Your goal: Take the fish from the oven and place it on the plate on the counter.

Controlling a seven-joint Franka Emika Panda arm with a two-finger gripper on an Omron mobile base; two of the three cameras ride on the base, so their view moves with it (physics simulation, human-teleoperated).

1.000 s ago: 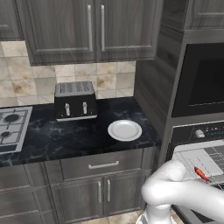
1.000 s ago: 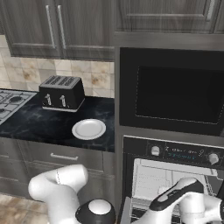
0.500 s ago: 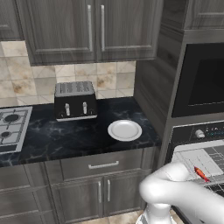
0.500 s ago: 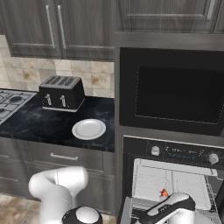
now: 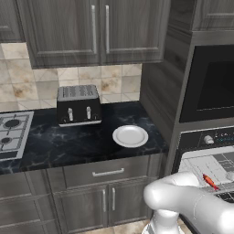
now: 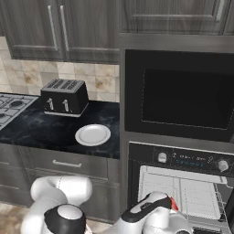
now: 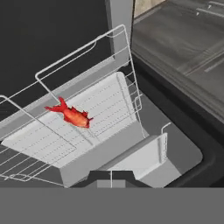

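The small, slender red-orange fish point(image 7: 72, 115) lies flat on the pale grey rack tray point(image 7: 105, 100) pulled out of the built-in dark oven point(image 6: 183, 160), untouched and nowhere near clamped. Seen from the hand, it sits ahead of the dark two-finger claw point(image 7: 111, 175) and off to the left, with bare tray between them. Its long axis runs slantwise across the tray, tail fin toward the far left, head toward the near right, so I judge the claw must reach forward and left and turn across that slant to pinch the narrow body. The claw's tips are pressed together on nothing; they would have to part first.

The fish looks smooth and glossy with small spiky fins. The tray is a matte sheet ruled with thin wire lines, framed by bent white wire rails. From the base views the fish shows as a thin red sliver point(image 5: 210, 181) on the tray, well to the right of the round white raised-rim plate point(image 5: 130, 136), which rests on the black marble-look counter point(image 5: 68, 144) with fine white veins.
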